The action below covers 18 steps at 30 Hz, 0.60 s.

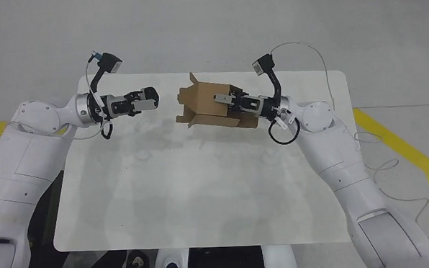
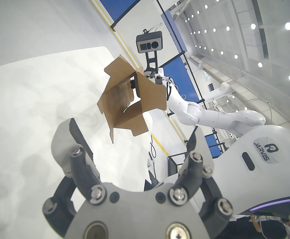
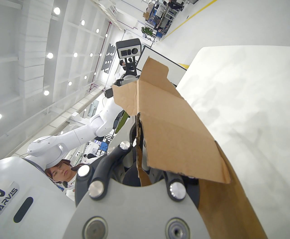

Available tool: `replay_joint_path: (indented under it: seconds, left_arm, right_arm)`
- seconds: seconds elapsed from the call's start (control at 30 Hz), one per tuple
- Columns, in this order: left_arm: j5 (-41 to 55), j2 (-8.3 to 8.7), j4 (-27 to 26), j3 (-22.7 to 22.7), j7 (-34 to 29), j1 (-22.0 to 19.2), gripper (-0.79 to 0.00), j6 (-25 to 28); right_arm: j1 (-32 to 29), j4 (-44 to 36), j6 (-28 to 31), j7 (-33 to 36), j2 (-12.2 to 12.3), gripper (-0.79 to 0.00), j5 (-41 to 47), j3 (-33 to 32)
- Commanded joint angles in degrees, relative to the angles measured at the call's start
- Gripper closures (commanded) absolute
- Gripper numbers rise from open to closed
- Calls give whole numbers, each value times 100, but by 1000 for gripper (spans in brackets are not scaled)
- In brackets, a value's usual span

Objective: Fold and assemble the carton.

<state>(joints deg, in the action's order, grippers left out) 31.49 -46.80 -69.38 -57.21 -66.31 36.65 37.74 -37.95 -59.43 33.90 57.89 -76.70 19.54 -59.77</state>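
- Carton [image 1: 207,104]: brown cardboard, part-formed, flaps splayed open; upper centre of top view, over far part of white table [image 1: 203,199].
- R gripper [image 1: 225,99]: enters from frame right, fingers clamped on a carton wall; cardboard edge sits between them in R wrist view.
- L gripper [image 1: 154,98]: left of carton in top view, fingers spread apart, nothing between them; near carton, not touching.

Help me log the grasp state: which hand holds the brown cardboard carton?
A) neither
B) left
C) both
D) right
D: the right hand is clamped on a wall of the brown cardboard carton, while the open left hand is apart from it.
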Motion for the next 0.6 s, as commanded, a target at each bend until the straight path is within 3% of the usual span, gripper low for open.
replay_joint_path:
  seconds: [0.0,0.2,0.57]
  left_arm:
    - [-187,-1,-154,-12,240,61,-785,-165]
    - [-599,40,-513,-120,497,302,-785,-742]
    - [-1235,-28,-404,34,726,457,-785,-1153]
  right_arm:
    - [0,0,0,0,0,0,0,0]
    - [-276,-351,-458,-142,41,0,351,-157]
    - [-541,-1064,-1066,249,161,0,693,-454]
